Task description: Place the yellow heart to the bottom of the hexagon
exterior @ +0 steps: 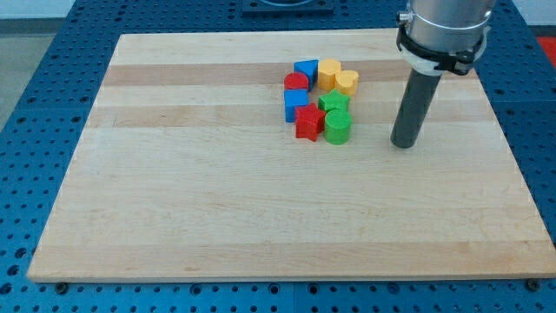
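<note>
Camera view: we list one cluster on the board (217, 217). Yellow heart (347, 82) touches the yellow hexagon (328, 72) on the view's right. Our tip (402, 144) stands apart, right of the green cylinder (337, 129). No claw fitted; bare rod.

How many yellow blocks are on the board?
2, both at the cluster's top right: the yellow hexagon, and the yellow heart touching it on the view's right. None seems hidden.

Pale wooden board (217, 209) with visible grain, lying on a blue perforated table (35, 104), even overhead light
</note>
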Robot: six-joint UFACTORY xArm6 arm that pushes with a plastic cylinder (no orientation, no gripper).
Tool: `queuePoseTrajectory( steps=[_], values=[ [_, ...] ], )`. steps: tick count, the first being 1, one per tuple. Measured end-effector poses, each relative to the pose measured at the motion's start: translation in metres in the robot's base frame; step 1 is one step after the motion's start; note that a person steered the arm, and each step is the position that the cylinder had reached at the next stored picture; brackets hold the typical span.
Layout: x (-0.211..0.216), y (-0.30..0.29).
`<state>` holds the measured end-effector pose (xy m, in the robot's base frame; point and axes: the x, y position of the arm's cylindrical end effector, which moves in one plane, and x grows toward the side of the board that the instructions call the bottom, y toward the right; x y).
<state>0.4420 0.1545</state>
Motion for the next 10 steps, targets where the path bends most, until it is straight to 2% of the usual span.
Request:
queuePoseTrajectory(
  steps=[2, 5, 6, 10],
  values=[
    [0.000, 0.001],
    [-0.070, -0.011],
    [-0.074, -0.042],
    [-0.131, -0.083]
  ],
)
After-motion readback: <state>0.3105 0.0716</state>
